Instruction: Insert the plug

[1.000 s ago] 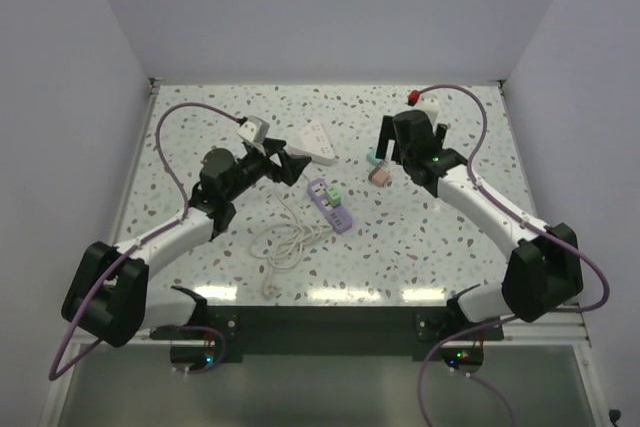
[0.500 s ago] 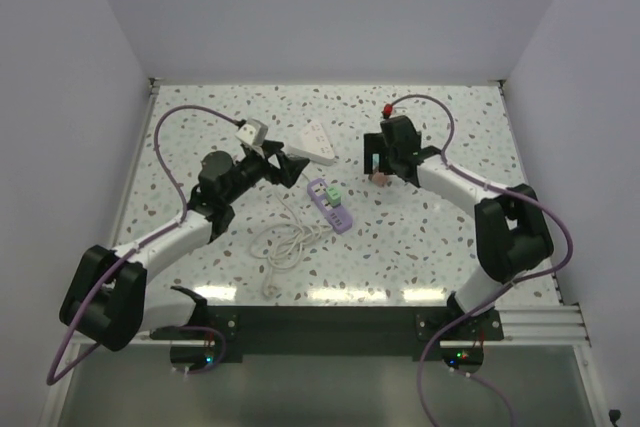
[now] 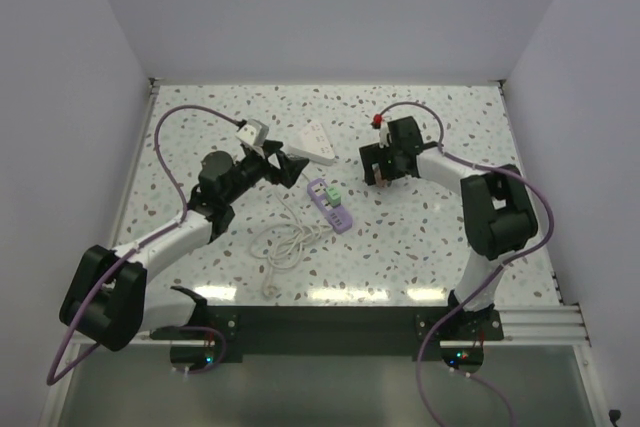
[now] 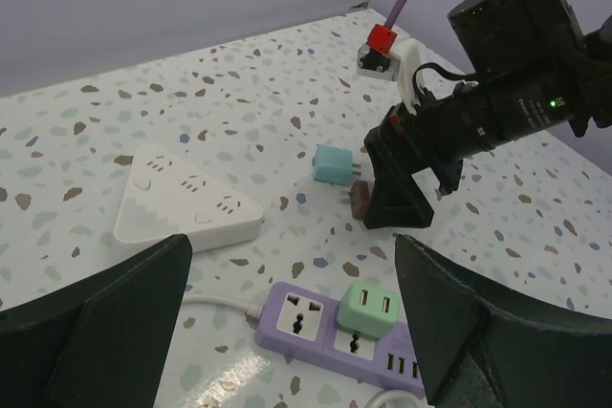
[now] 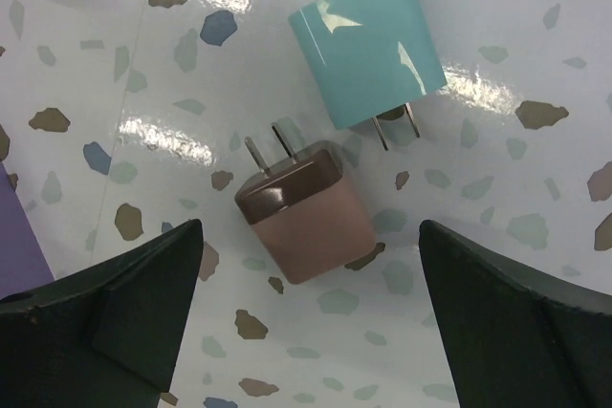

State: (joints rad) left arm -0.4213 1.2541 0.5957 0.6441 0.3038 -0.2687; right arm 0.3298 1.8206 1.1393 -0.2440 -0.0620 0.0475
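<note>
A pink-brown plug [image 5: 306, 212] lies flat on the table with its prongs pointing past a teal plug [image 5: 368, 45] beside it. My right gripper [image 5: 311, 226] is open and hangs right over the pink-brown plug, one finger on each side, not touching it. In the top view it [image 3: 383, 169] is right of the purple power strip [image 3: 330, 204]. The strip holds a green adapter [image 4: 371, 310] and has a free socket [image 4: 301, 317] beside it. My left gripper [image 4: 292, 241] is open and empty above the strip's left end.
A white triangular power strip [image 3: 315, 143] lies behind the purple one. The purple strip's white cable [image 3: 285, 242] coils toward the near edge. The purple strip's corner shows at the left of the right wrist view [image 5: 14, 236]. White walls enclose the table.
My right arm has folded in and swung left, bringing its gripper down over the two loose plugs. The left arm has not moved.
</note>
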